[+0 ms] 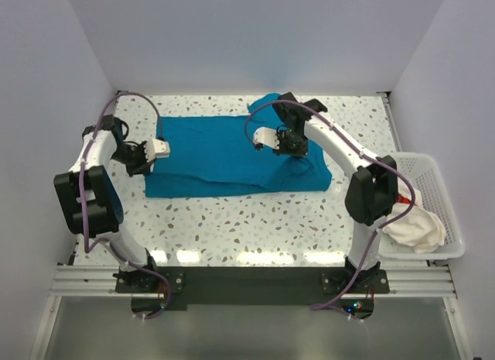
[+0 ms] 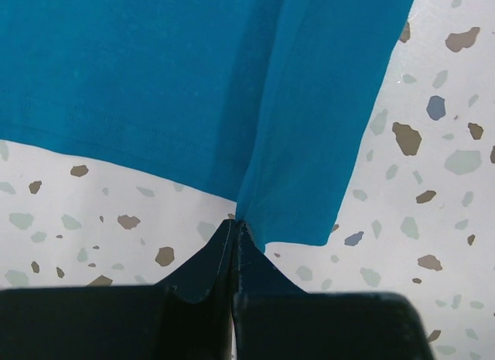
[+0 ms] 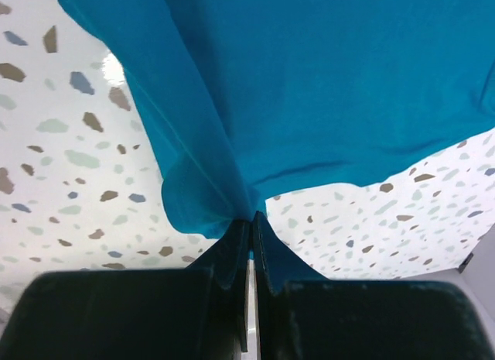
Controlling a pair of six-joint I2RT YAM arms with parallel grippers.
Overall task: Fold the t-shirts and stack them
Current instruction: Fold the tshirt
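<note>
Speckled surface [image 1: 255, 221] holds the teal t-shirt [image 1: 224, 155] mid-frame. Both the left tool [image 1: 159, 148] and right tool [image 1: 266, 137] pinch its edge. Limp, light cloth; corners likely grip best.

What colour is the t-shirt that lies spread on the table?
The t-shirt is plain teal-blue; the top external view shows it best.

Teal t-shirt [image 2: 232, 89] edge (pinched) in left end effector [image 2: 234, 228]
</note>
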